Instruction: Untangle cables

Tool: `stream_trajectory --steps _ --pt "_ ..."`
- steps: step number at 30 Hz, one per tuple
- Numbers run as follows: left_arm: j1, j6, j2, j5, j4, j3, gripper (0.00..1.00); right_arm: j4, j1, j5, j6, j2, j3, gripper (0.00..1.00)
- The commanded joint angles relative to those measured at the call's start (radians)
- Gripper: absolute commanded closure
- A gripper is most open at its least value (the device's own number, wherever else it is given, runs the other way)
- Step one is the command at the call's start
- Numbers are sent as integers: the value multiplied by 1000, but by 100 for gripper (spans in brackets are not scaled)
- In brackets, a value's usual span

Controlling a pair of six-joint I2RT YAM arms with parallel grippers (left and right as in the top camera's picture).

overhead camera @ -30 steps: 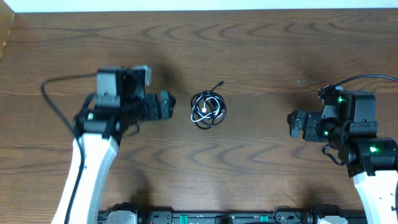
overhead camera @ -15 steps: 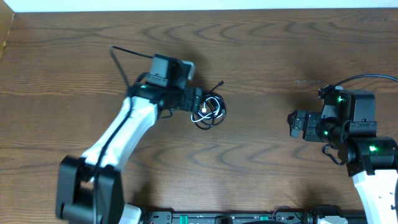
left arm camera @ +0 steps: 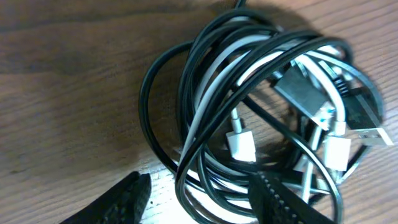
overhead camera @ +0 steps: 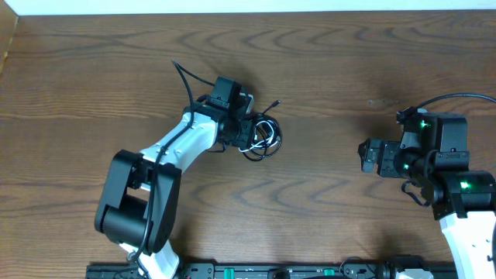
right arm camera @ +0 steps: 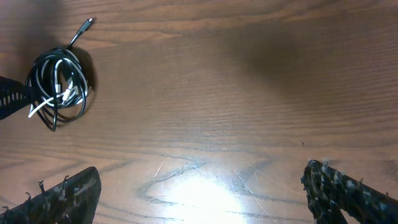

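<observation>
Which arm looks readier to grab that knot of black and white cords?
The left. Its closing left gripper sits right at the cable bundle, fingers straddling some strands; the right gripper is open but well away from it.

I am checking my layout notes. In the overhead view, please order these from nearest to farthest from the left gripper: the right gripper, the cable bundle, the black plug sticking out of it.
1. Cable bundle: at the tips of the left gripper, mid-table.
2. Black plug: just past the bundle, toward the far edge.
3. Right gripper: far off on the right side.
</observation>
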State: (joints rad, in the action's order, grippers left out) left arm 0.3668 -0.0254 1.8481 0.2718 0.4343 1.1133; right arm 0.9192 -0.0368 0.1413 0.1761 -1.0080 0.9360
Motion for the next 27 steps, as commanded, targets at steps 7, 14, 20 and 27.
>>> stream_trajectory --steps 7,14,20,27 --pt "62 -14 52 -15 -26 15 74 0 -4 -4 11 0 20 1" --pt "69 -67 -34 154 -26 27 92 -30 -4 0 10 -3 18 1" --pt "69 -92 -180 392 -29 28 92 -72 -4 136 -29 -56 18 4" --pt "69 -116 -268 470 -29 28 92 -107 -5 375 -89 -210 18 8"
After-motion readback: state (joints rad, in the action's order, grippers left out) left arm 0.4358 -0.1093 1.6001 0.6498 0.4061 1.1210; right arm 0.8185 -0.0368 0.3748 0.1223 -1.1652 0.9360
